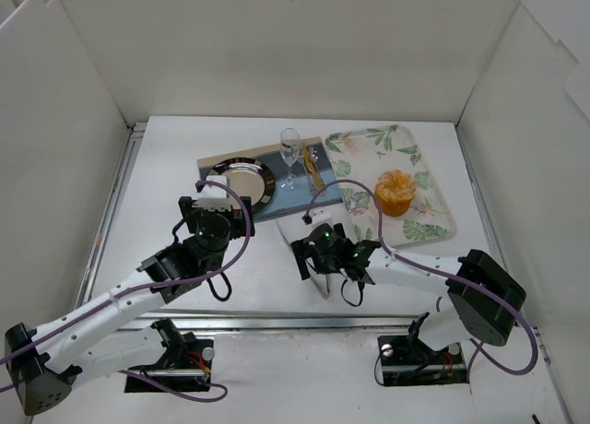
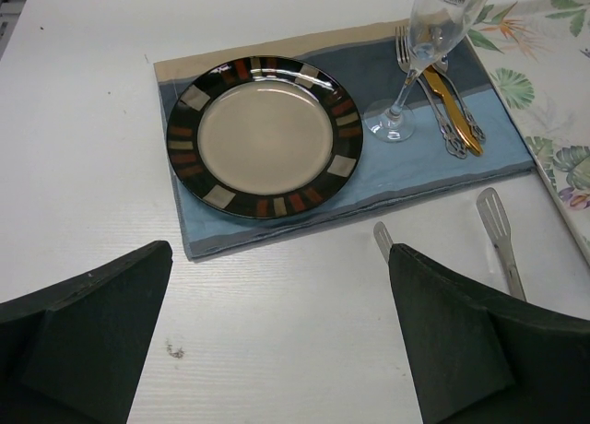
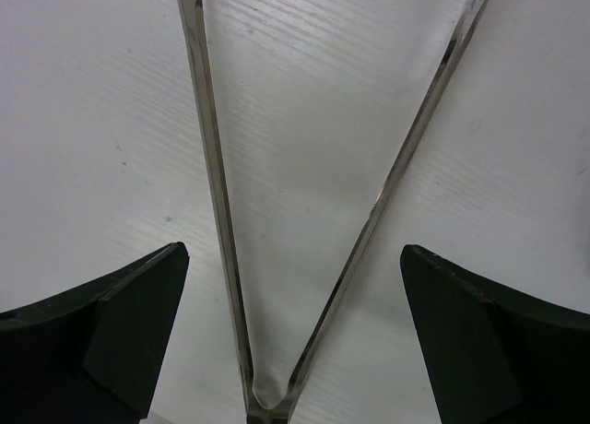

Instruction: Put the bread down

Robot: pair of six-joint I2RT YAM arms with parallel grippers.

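The bread (image 1: 396, 193), a golden-orange bun with a split top, sits on the floral tray (image 1: 433, 223) at the right, and no gripper touches it. On the white table lie metal tongs (image 3: 218, 203), spread in a V with the hinge toward the wrist. My right gripper (image 3: 295, 323) is low over them and open, one finger on each side of the V and neither touching it. In the top view that right gripper (image 1: 309, 253) is left of the tray. My left gripper (image 2: 281, 332) is open and empty, just short of the round dark-rimmed plate (image 2: 265, 135).
The plate rests on a blue placemat (image 2: 479, 147) with a wine glass (image 2: 415, 74) and cutlery (image 2: 452, 115) beside it. The tongs' tips (image 2: 498, 226) show right of the left gripper. White walls enclose the table (image 1: 166, 166).
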